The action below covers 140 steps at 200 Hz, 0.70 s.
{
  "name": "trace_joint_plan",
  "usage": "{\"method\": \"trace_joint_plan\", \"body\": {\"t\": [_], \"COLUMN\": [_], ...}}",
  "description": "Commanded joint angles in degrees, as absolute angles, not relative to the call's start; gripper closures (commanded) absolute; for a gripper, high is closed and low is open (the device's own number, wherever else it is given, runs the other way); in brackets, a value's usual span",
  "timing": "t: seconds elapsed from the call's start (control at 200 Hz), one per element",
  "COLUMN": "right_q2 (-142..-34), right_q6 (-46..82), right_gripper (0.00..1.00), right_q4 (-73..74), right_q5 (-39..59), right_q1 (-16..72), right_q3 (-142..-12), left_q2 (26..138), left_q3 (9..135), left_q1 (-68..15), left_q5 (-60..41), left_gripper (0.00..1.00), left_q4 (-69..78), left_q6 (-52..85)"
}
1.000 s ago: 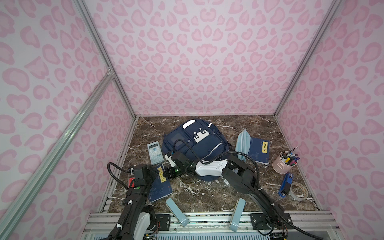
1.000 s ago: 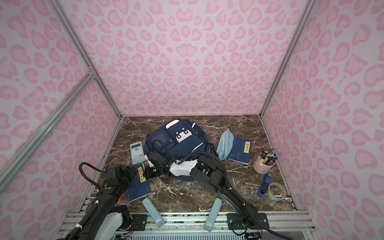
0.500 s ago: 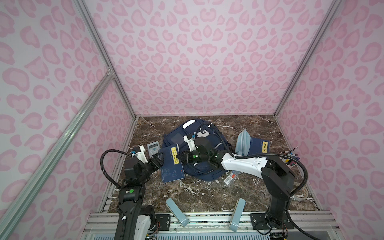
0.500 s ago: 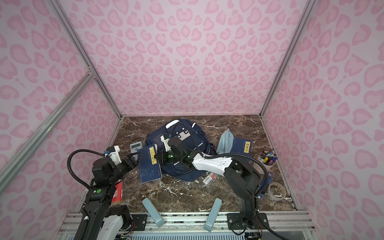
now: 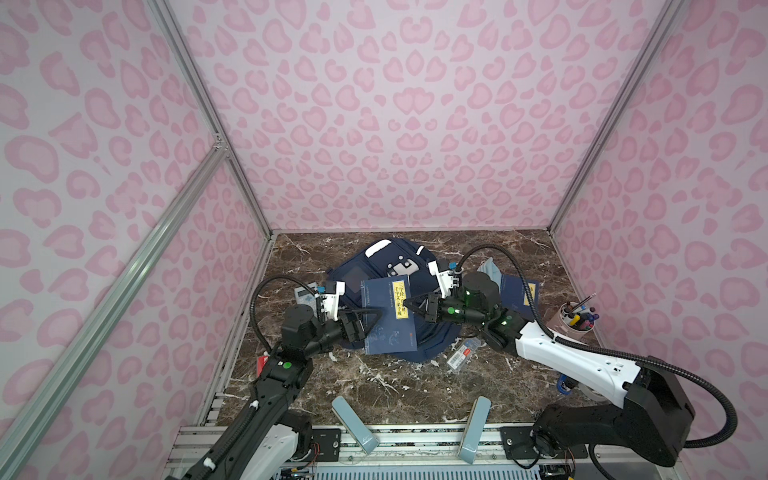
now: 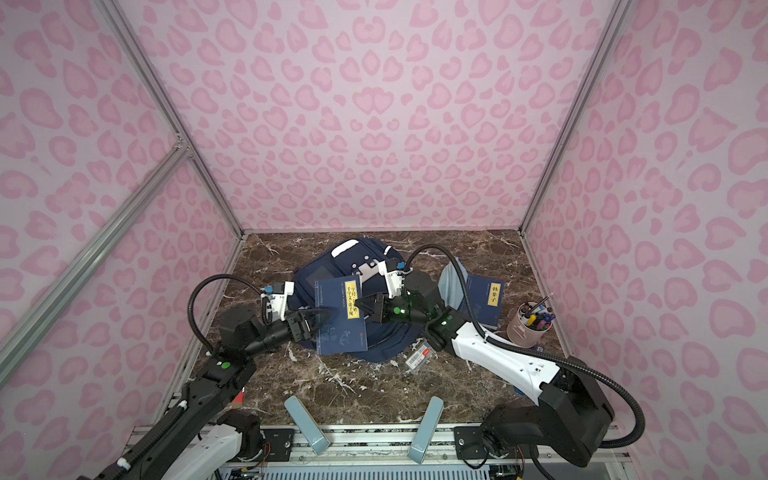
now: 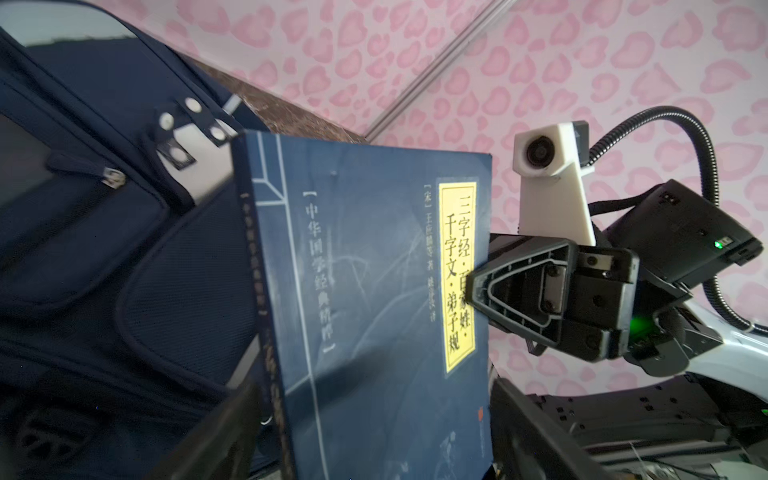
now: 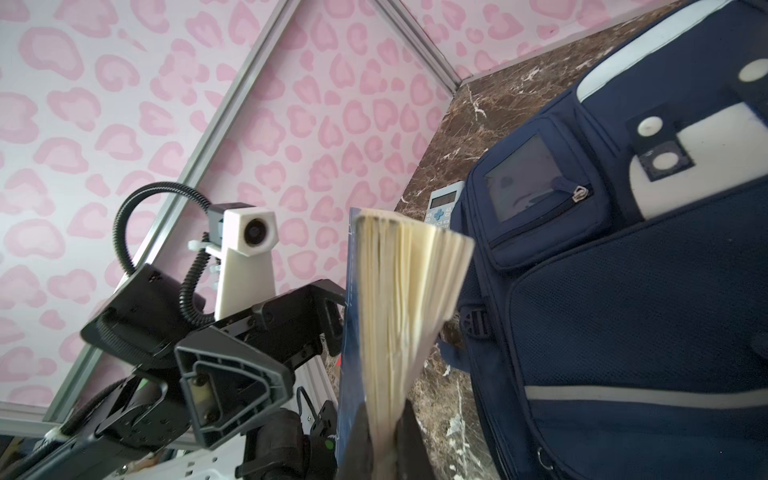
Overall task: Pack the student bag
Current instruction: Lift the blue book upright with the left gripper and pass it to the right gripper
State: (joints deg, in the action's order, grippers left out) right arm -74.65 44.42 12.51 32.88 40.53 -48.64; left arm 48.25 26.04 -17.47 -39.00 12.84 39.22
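Pages of the book [image 8: 399, 299], fanned, are shown only by the right wrist view, clamped in the right gripper [image 8: 384, 442]; the left gripper [image 5: 371, 322] is held parted. The bag [image 5: 357, 272] is laid centrally on the worktop [image 5: 395, 386]; open room is left along its front edge.

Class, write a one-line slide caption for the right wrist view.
Right gripper pinches the book by its pages; open left gripper faces the cover, bag alongside.

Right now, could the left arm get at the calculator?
Probably yes. The calculator lies uncovered beside the left gripper, whose jaws stand open in front of the book's cover; the right gripper holds that book, so the left could likely back off and turn to it.
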Motion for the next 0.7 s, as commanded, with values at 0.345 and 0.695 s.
{"method": "trace_joint_plan", "body": {"t": [0.345, 0.695], "right_q2": [-71.98, -67.82], "right_q6": [46.55, 52.11], "right_gripper": [1.00, 1.00], "right_q4": [16.89, 24.69], "right_q5": [37.40, 42.67], "right_q1": [37.05, 34.19], "right_q3": [-42.73, -38.24], "left_q2": [57.10, 57.55], "left_q3": [27.75, 29.27], "left_q1": [-25.31, -25.75], "left_q5": [-39.78, -30.97], "left_gripper": [0.55, 0.19], "left_q4": [28.67, 16.33], "left_q6": [43.48, 36.23]}}
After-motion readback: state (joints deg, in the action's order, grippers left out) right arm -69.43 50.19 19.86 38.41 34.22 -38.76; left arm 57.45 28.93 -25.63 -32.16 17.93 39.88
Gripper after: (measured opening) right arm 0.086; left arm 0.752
